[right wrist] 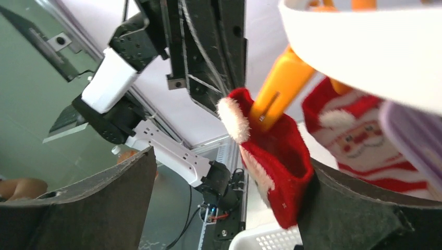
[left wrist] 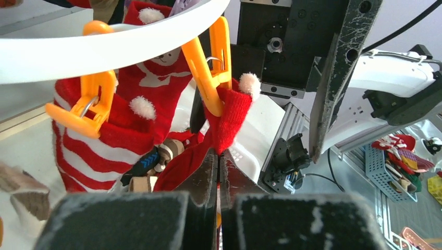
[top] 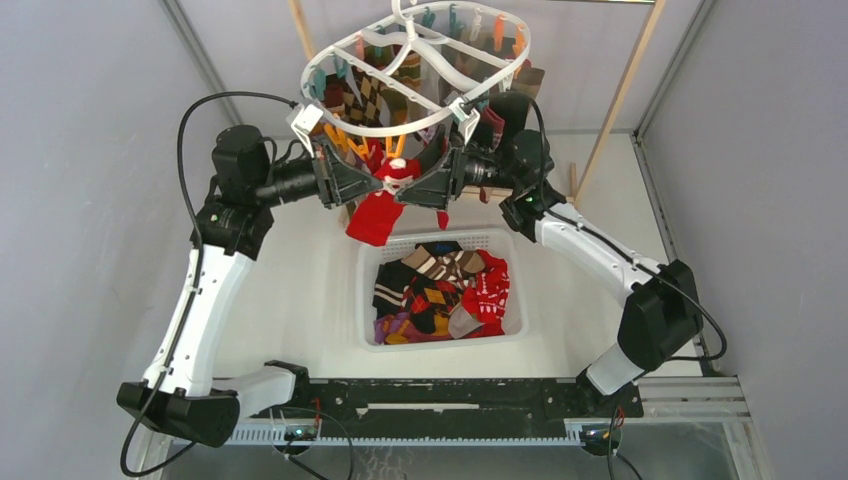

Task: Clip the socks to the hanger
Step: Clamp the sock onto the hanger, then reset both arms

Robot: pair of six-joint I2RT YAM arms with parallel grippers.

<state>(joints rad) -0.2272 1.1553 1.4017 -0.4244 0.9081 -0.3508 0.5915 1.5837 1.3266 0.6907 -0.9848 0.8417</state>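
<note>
The white oval hanger (top: pixel 415 70) hangs at the top centre, with orange and teal clips on its rim. Both grippers meet just under its near rim. My left gripper (left wrist: pixel 219 156) is shut on a red sock (left wrist: pixel 229 117) with white pompoms. An orange clip (left wrist: pixel 208 67) bites the sock's cuff just above my jaws. The sock's foot hangs below in the top view (top: pixel 378 215). My right gripper (right wrist: pixel 232 161) is open wide. The red cuff (right wrist: pixel 276 161) lies between its fingers, against the right finger (right wrist: pixel 354 208), under the same orange clip (right wrist: pixel 276 88).
A white slotted basket (top: pixel 372 300) full of mixed socks stands below the grippers. Several socks hang clipped on the hanger's far side (top: pixel 370 95). A striped Santa sock (left wrist: pixel 104 140) hangs on a neighbouring orange clip (left wrist: pixel 83 104). Wooden frame poles (top: pixel 620 100) stand behind.
</note>
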